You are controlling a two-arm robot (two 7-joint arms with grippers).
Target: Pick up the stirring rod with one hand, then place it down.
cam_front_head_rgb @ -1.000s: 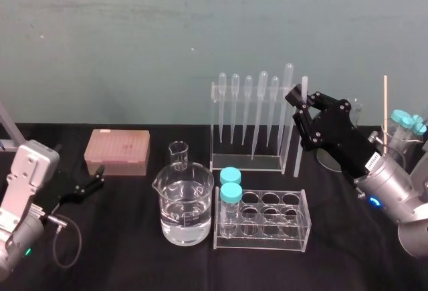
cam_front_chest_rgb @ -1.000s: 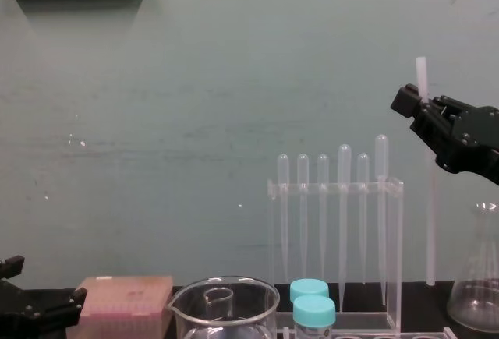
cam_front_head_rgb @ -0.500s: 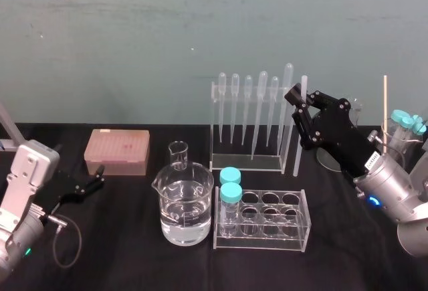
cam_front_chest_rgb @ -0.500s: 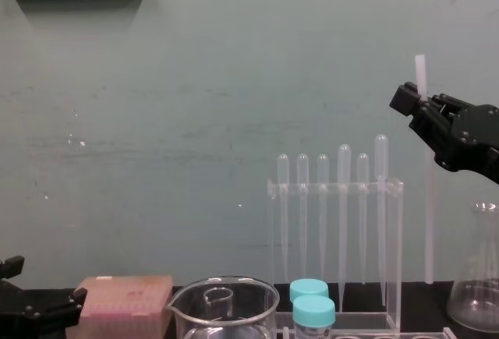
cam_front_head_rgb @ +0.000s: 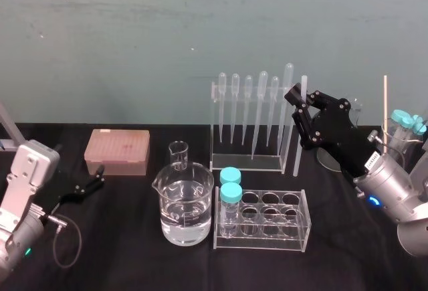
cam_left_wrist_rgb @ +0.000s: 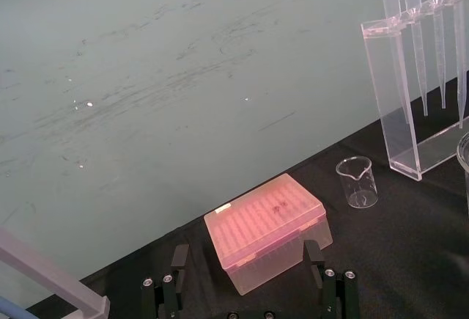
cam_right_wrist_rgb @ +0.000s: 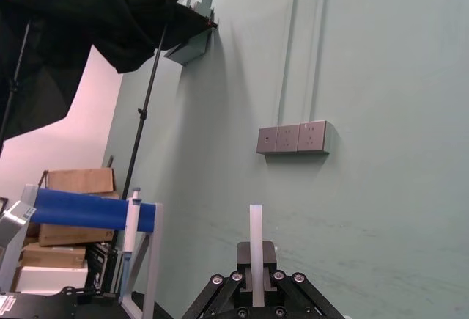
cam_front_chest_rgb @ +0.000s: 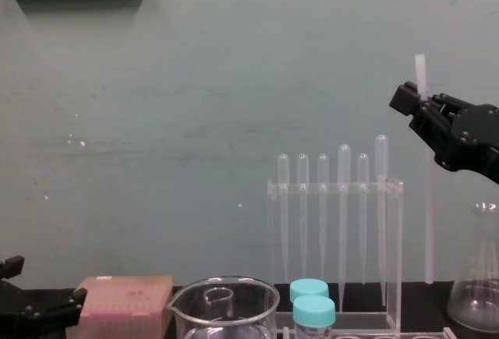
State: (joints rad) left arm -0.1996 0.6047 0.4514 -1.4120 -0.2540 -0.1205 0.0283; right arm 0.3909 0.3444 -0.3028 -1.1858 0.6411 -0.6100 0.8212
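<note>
Stirring rod (cam_front_chest_rgb: 428,222) barely leftward since a second ago, upright, upper part clenched in right gripper (cam_front_chest_rgb: 422,106) fingers (cam_front_chest_rgb: 405,99).

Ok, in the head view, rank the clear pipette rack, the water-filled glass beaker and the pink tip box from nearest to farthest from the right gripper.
From the right gripper, shut on the translucent-white stirring rod:
1. Clear pipette rack, just to its left.
2. Water-filled glass beaker, front centre.
3. Pink tip box, far left.

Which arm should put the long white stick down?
Right: its black end effector grips the long thin translucent-white stirring rod; the left end effector sits far off, by the pink plastic box.
</note>
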